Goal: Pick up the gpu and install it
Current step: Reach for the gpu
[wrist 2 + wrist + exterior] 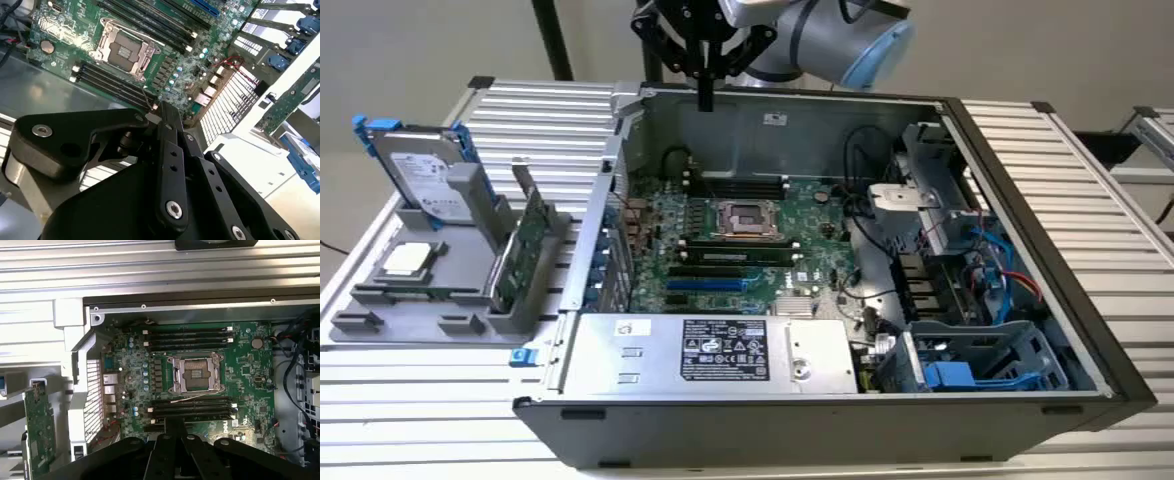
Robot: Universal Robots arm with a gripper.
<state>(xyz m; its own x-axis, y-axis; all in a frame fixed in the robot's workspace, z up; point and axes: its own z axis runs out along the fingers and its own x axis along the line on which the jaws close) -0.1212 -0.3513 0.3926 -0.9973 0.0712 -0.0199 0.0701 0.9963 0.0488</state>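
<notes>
exterior view first: your gripper (706,97) hangs above the far wall of the open computer case (827,425), its fingers pinched together with nothing between them. the gpu (523,252) is well apart from it, out on the exterior view's left, standing on edge in the grey holder (454,325) just beside the case. a hard drive (427,175) stands upright in that same holder, farther out. inside the case you can see the green motherboard (821,265) lying flat.

over to the second wrist view: you're looking past the black gripper (163,111), clenched and empty, down onto the motherboard (200,47) and its open processor socket (125,50). beyond the case wall a green strip of the gpu (295,97) shows, on edge and untouched.

now the first wrist view: the gripper (175,429) points at the motherboard (245,365), near the memory slots beside the socket (196,374). the gpu (37,430) sits outside the case wall, upright in its holder, and it is not in your grasp.
</notes>
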